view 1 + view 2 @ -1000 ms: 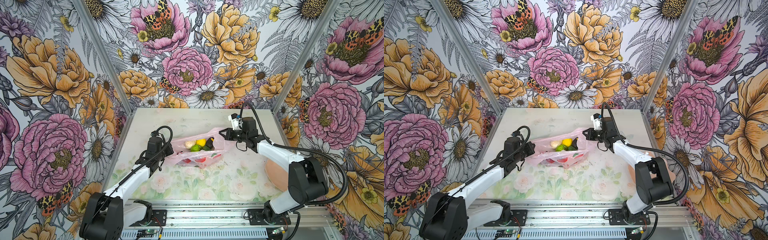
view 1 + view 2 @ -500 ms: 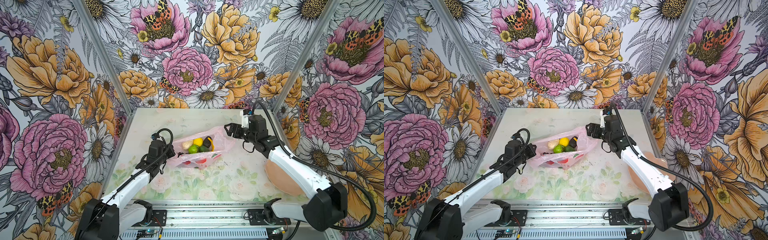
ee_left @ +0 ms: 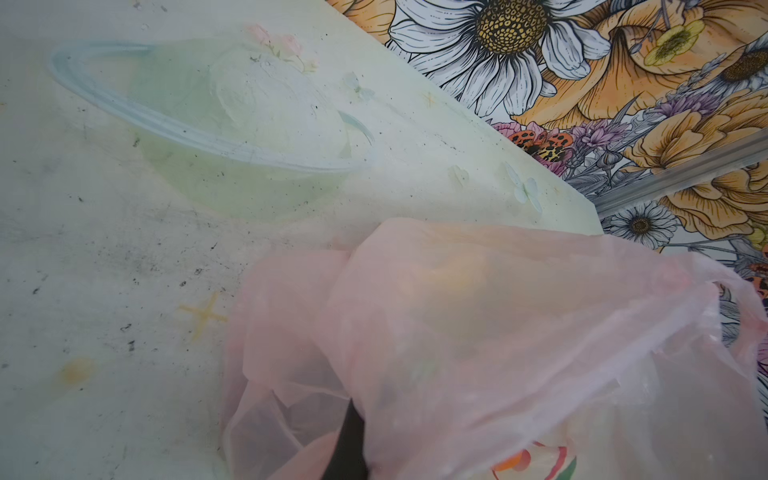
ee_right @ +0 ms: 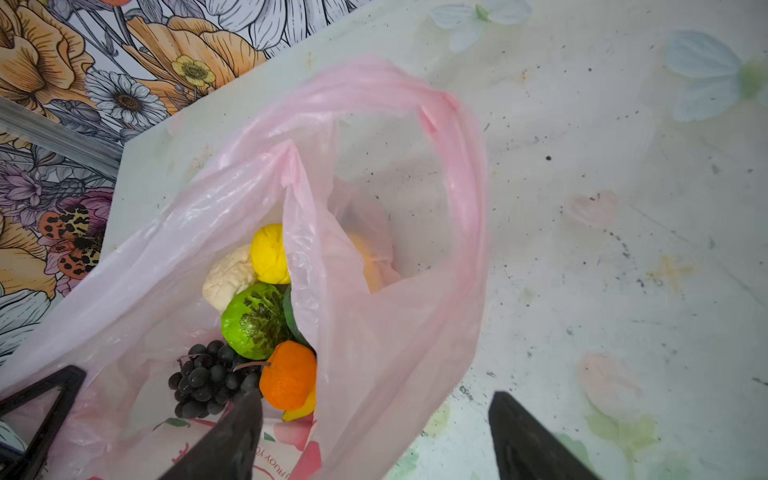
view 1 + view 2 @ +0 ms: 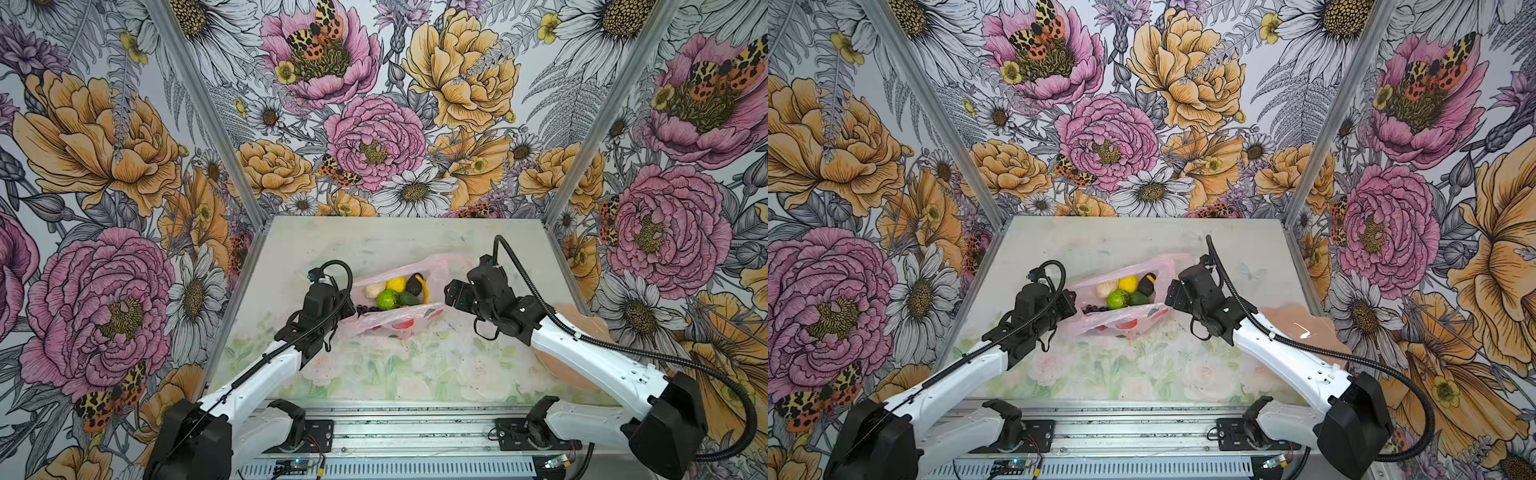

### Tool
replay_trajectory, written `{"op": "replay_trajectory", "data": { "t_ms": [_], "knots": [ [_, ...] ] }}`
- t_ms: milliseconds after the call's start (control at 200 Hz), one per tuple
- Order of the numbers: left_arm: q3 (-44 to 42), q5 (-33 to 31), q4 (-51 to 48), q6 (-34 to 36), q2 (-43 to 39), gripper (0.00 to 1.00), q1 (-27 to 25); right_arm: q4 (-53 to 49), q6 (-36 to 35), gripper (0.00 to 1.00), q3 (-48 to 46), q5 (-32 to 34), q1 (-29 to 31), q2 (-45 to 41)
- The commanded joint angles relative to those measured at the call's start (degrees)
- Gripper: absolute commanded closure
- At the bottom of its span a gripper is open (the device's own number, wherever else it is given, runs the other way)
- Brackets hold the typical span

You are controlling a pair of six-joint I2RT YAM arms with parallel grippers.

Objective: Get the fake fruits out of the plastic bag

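Plastic bag point(image 5: 388, 323), pink and translucent with red print, lying around the middle of the table point(image 5: 374, 237), mouth agape toward the top views so that the fake fruits point(image 5: 387, 299) show. Its left end is gathered and pinched in the closed left fingers point(image 3: 351, 449). In the left wrist view the film fills much of the field, and the contents appear only as a yellowish blur behind it. One handle loop point(image 4: 455, 166) lies slack over bare table.

Peach-coloured dish point(image 5: 1304, 328), at the table's right edge, well apart from the bag and partly covered by the right arm point(image 5: 602, 361).

Right fingers point(image 4: 232, 440), spread wide and gripping nothing, just beside the bag's right end. In the right wrist view one finger shows over the bag's printed wall and its partner over bare table.

Fruits, all inside the bag, clustered and touching:
- bumpy green lime point(image 4: 255, 320) in the centre
- lemon point(image 4: 268, 253) and beige lumpy piece point(image 4: 228, 276) on one side of the lime
- orange point(image 4: 289, 374) and dark grape bunch point(image 4: 203, 378) on the opposite side
- dark green avocado point(image 5: 408, 298) against the lime
- banana point(image 5: 424, 291), curved, at the cluster's right edge beside the avocado
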Motion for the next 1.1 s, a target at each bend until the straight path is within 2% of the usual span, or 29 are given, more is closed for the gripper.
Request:
{"op": "replay_trajectory", "data": {
  "t_ms": [0, 55, 125, 260, 375, 485, 565, 651, 771, 861, 916, 1041, 1096],
  "knots": [
    [-0.57, -1.51, 0.62, -0.61, -0.68, 1.00, -0.69, 6.76, 4.32, 0.17, -0.96, -4.11, 0.76, 1.70],
    [-0.72, -1.58, 0.85, -0.79, -0.56, 1.00, -0.70, 10.48, 4.30, 0.21, -1.51, -6.12, 0.75, 2.62],
    [-0.70, -1.82, 0.57, -0.98, -0.58, 1.00, -0.67, 14.60, 5.03, 0.32, -2.62, -8.27, 0.22, 2.87],
    [-1.12, 0.65, -0.09, -2.78, -0.98, 1.00, 2.68, 24.88, 6.52, 0.75, -7.74, -14.08, -3.94, 0.88],
    [-2.13, 5.28, 1.27, -5.19, -1.23, 1.00, 7.66, 40.03, 7.90, 1.00, -16.18, -20.90, -9.39, -2.43],
    [-3.88, 11.37, 4.76, -9.28, -0.49, 1.00, 13.18, 55.79, 8.64, 1.00, -23.54, -27.48, -14.28, -3.04],
    [-5.15, 15.14, 8.71, -12.85, 1.29, 1.00, 16.30, 66.27, 8.66, 1.00, -27.24, -31.90, -15.31, -1.28],
    [-4.71, 17.30, 10.57, -14.56, 3.82, 1.00, 17.25, 75.74, 9.67, 1.00, -30.57, -34.15, -15.07, 2.75],
    [-3.72, 17.22, 11.56, -15.81, 5.67, 1.00, 17.64, 88.92, 12.50, 1.00, -35.44, -35.77, -15.07, 10.05],
    [-1.53, 15.42, 8.89, -14.80, 6.52, 1.00, 17.50, 88.20, 12.75, 1.00, -37.08, -34.53, -14.85, 12.63],
    [0.27, 14.37, 6.80, -13.61, 7.21, 1.00, 17.16, 84.14, 12.13, 1.00, -37.02, -33.36, -14.91, 12.68],
    [4.23, 12.26, 2.30, -10.64, 9.12, 1.00, 15.26, 74.46, 8.56, 1.00, -35.59, -32.43, -14.44, 8.08],
    [6.04, 11.73, 0.60, -9.09, 10.26, 1.00, 14.00, 67.34, 6.44, 0.79, -34.15, -31.19, -14.13, 4.03]
  ]
}}
